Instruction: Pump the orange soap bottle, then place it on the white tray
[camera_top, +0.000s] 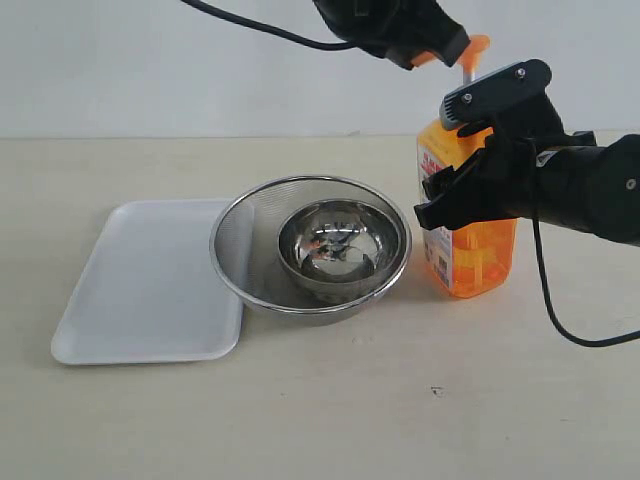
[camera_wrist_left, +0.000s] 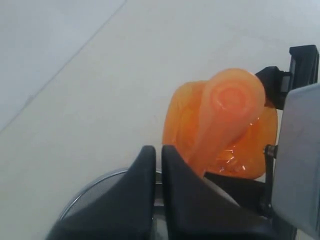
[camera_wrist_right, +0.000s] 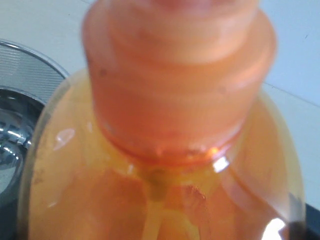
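Observation:
The orange soap bottle (camera_top: 475, 255) stands upright on the table to the right of the bowls. My right gripper (camera_top: 440, 200) comes in from the right, its black fingers on either side of the bottle's body, shut on it. The bottle (camera_wrist_right: 150, 190) fills the right wrist view, so that gripper's fingers are hidden there. Above the bottle, its pump head (camera_top: 475, 45) is raised on its stem. My left gripper (camera_top: 425, 55) hangs shut at the spout, fingers together (camera_wrist_left: 160, 150) beside the pump head (camera_wrist_left: 232, 97). I cannot tell if they touch. The white tray (camera_top: 140, 290) lies bare at the left.
A round steel mesh bowl (camera_top: 235, 230) sits between the tray and the bottle, with a smaller shiny steel bowl (camera_top: 335, 245) inside it. The mesh rim (camera_wrist_left: 95, 185) shows under my left fingers. Black cables trail from both arms.

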